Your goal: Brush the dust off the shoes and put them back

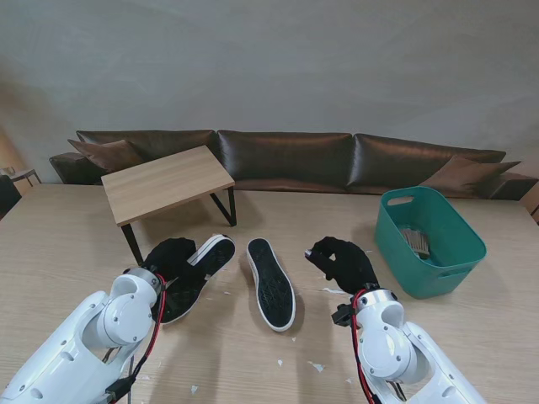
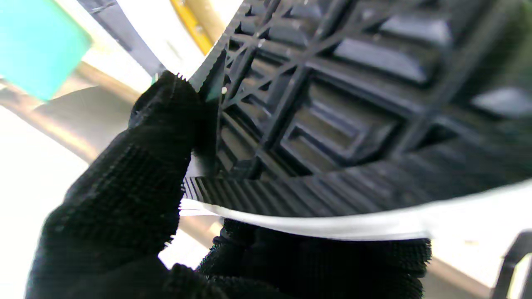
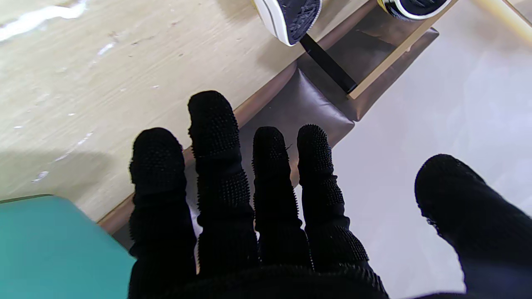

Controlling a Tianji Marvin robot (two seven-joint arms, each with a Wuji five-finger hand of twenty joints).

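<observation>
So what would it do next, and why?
Probably the right hand reaches over to grip the shoe in the left hand. The left hand already grips one shoe, sole showing in its wrist view, while the right is open and empty beside the basket. The other shoe lies sole up between them.

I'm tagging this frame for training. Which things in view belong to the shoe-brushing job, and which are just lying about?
Part of the job:
- shoe held sole-up in the left hand, at
- second shoe lying sole-up on the table
- brush in the green basket
- right hand, open, holding nothing

Just lying about:
- small wooden stand
- brown sofa
- white scraps
</observation>
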